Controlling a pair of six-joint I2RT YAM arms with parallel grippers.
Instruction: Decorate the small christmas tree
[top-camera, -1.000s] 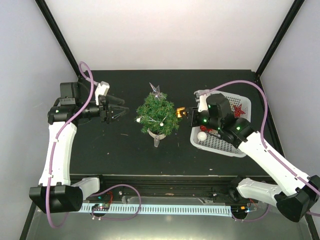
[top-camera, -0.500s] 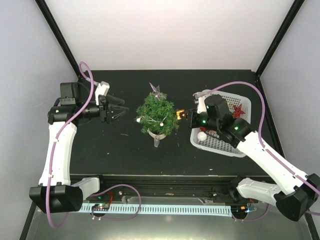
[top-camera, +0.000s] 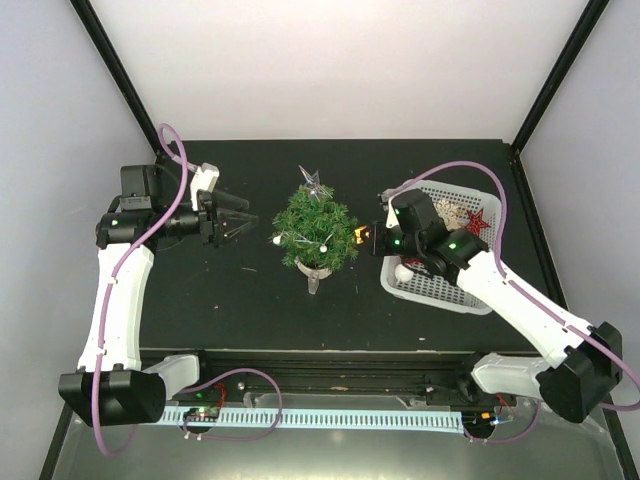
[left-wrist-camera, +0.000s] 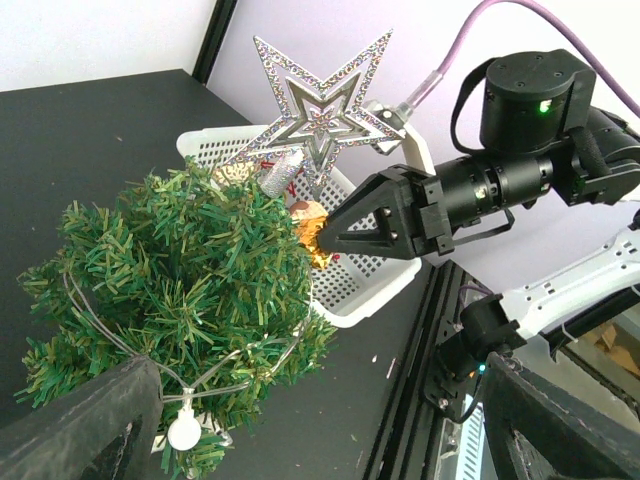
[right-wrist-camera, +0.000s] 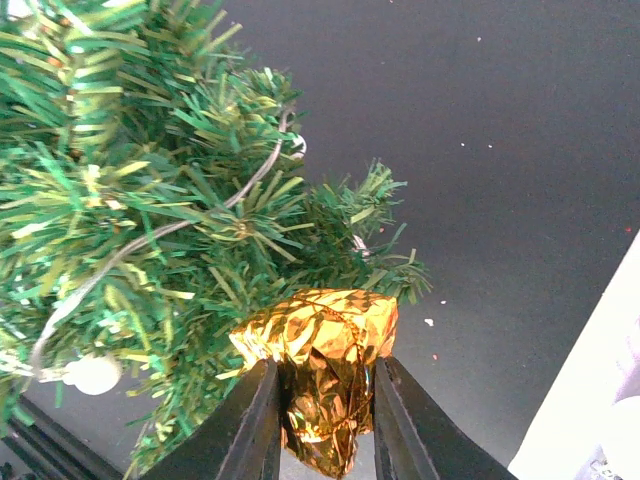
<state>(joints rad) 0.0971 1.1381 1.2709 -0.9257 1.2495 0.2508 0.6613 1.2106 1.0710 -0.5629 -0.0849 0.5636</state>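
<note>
The tree stands upright in the middle of the black table, at the centre of the top view, on its small white pot. A silver glitter star sits on its tip. A thin wire with round white bulbs runs through the branches.

At the tree's right edge in the top view, a crumpled gold foil ornament rests against the outer needles and touches them. Whether it hangs on a branch cannot be told. The right gripper is clamped on that ornament, with both fingers tight against its lower part. It points at the tree from the right of the frame.

Behind this gripper, right of the tree, lies the white mesh basket. It holds a red star toward its upper right and a white ball near its left wall, partly hidden by the arm.

The left gripper hovers left of the tree, level with its upper half in the frame. It is near the branches but apart from them, and its fingers are spread wide. In its wrist view the two dark fingertips fill the bottom corners, with the tree beyond and between them.
</note>
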